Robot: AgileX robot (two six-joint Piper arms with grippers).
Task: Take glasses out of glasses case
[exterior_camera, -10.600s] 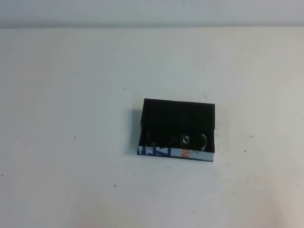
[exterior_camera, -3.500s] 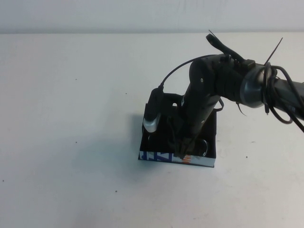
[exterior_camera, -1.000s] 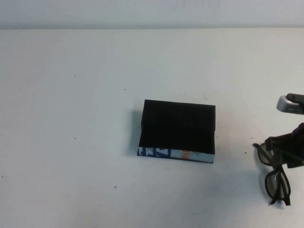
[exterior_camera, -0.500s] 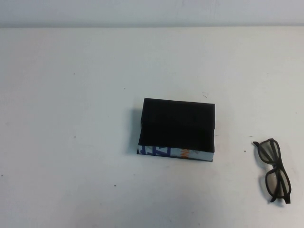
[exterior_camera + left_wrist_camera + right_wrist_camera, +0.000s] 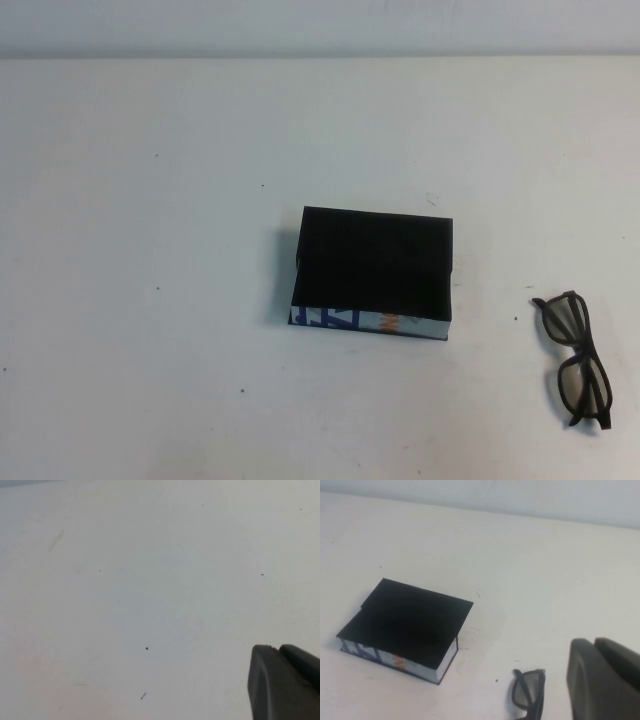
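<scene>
The glasses case [image 5: 372, 322], a shallow black box with a white front strip bearing blue letters and an orange mark, sits mid-table; it also shows in the right wrist view [image 5: 405, 625]. Nothing shows inside it. The dark-framed glasses [image 5: 577, 358] lie folded on the table to the right of the case, apart from it, and show in the right wrist view [image 5: 529, 692]. My right gripper [image 5: 592, 641] is shut and empty, raised above the table next to the glasses. My left gripper [image 5: 272, 647] is shut and empty over bare table. Neither arm shows in the high view.
The white table [image 5: 150, 300] carries only small dark specks. Its far edge meets a pale wall [image 5: 320, 25] at the back.
Earlier my right gripper stood over the glasses at the right edge; it has since pulled out of the high view, leaving the glasses lying on the table. The case has not moved.
</scene>
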